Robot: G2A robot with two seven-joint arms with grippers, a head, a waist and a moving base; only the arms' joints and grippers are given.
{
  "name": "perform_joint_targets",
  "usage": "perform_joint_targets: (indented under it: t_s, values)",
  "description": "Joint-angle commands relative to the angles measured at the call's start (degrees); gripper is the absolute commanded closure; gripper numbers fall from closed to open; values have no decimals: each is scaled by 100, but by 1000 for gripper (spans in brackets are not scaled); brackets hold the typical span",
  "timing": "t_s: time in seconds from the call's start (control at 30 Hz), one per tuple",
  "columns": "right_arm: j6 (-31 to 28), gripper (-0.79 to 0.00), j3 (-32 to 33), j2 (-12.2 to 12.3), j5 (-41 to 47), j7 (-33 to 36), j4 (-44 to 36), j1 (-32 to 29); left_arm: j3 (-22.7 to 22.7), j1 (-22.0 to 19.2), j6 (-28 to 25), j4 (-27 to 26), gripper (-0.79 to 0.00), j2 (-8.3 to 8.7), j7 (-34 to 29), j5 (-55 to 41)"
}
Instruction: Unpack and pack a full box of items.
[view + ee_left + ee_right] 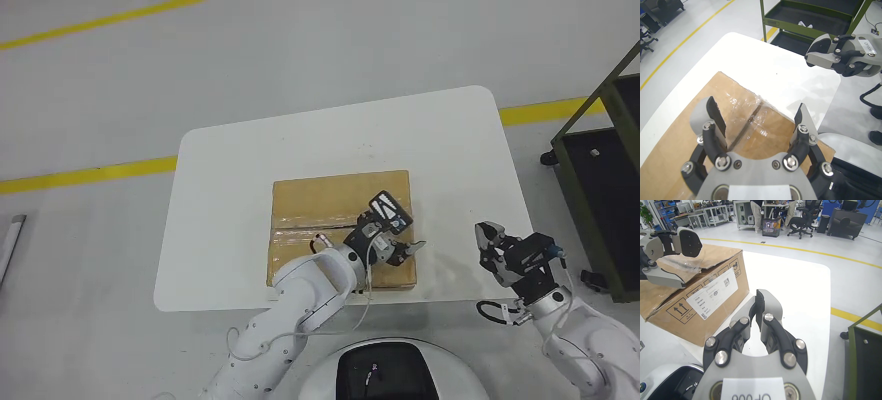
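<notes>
Taped cardboard box [320, 215] is sitting on the white table [230, 200], centre, biased toward 6 o'clock. Left gripper [755, 106] is hovering with jaws spread over the box's 3 o'clock edge, straddling the tape seam [753, 115]. Right gripper [758, 298] is hanging pinched closed and empty at 3 o'clock. Judgement: stiff corrugate, probably heavy, film slick — pinching the raised flap edge [715, 264] is looking best.
</notes>
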Motion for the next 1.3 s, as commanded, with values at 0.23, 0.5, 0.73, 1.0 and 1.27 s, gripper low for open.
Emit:
perform_joint_targets:
  t_s: [0.23,0.5,0.73,1.0,1.27]
  values:
    - [21,0,-23,3,-6,3,-27,2,-43,17,52,-12,-459,-25,176,121]
    - [12,0,-12,11,-34,1,-24,10,-52,59,-115,-5,-505,-24,86,313]
    - [31,0,-9,15,-24,16,-32,10,-97,74,-38,31,-483,-48,100,268]
    - [38,0,0,19,-15,21,-35,12,-125,79,-33,24,-332,-66,92,364]
    - [29,0,1,24,6,22,-55,59,-204,116,-1,-17,0,-76,65,410]
